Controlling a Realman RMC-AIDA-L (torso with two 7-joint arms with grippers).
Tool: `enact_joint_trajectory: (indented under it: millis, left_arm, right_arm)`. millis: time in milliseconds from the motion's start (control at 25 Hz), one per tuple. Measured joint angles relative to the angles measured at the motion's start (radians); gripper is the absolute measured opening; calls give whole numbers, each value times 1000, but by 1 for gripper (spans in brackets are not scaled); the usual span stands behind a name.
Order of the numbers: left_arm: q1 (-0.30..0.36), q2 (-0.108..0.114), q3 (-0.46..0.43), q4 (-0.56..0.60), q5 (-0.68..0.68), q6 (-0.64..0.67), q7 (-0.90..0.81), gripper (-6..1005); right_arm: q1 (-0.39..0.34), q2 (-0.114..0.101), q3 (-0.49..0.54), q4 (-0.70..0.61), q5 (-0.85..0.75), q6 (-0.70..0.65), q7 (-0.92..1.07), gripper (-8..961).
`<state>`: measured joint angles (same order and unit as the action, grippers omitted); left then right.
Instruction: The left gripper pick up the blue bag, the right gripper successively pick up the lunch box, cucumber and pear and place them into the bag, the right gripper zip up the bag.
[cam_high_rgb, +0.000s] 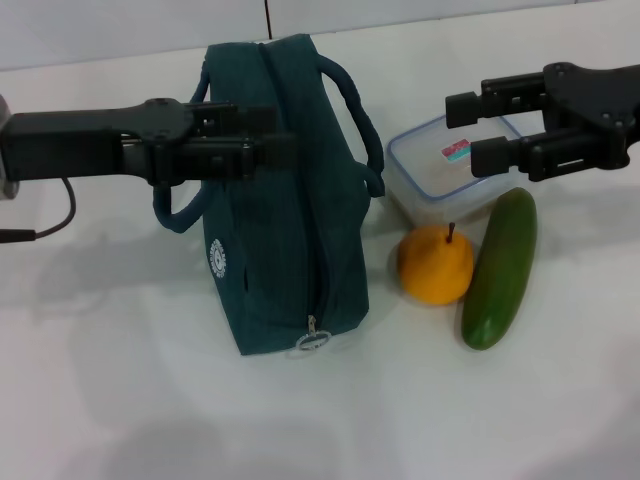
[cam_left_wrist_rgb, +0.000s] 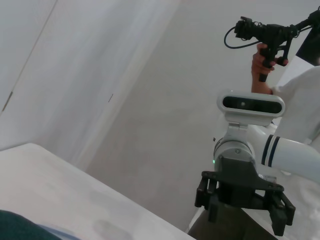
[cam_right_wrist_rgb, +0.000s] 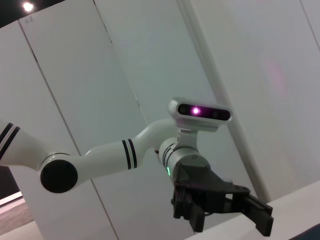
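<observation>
The blue bag (cam_high_rgb: 285, 215) stands mid-table, its zip line along the top and the pull ring (cam_high_rgb: 312, 341) at the near end. My left gripper (cam_high_rgb: 285, 133) is open and empty, hovering over the bag's top beside its left handle (cam_high_rgb: 178, 212). My right gripper (cam_high_rgb: 462, 133) is open and empty, above the clear lunch box (cam_high_rgb: 440, 178) with a blue rim. The orange-yellow pear (cam_high_rgb: 435, 264) and the green cucumber (cam_high_rgb: 500, 268) lie in front of the box, right of the bag. The left wrist view shows the right gripper (cam_left_wrist_rgb: 243, 210) and a corner of the bag (cam_left_wrist_rgb: 15, 226).
The white table (cam_high_rgb: 150, 400) has free room in front and to the left. A black cable (cam_high_rgb: 55, 225) hangs by the left arm. A person holding a camera rig (cam_left_wrist_rgb: 265, 37) stands behind the right arm. The right wrist view shows the left gripper (cam_right_wrist_rgb: 230, 220).
</observation>
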<state>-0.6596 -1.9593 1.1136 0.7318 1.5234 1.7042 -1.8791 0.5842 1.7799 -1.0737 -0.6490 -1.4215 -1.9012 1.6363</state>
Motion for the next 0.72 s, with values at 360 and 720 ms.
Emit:
enact_joint_trajectory:
  millis: [360, 720]
  left_arm:
    - [4, -1, 0, -1, 0, 0, 0, 847]
    - [-13, 16, -49, 101, 47, -22, -238, 848]
  right_arm:
    - [2, 14, 4, -5, -27, -4, 0, 718]
    - [0, 20, 6, -7, -27, -9, 0, 714]
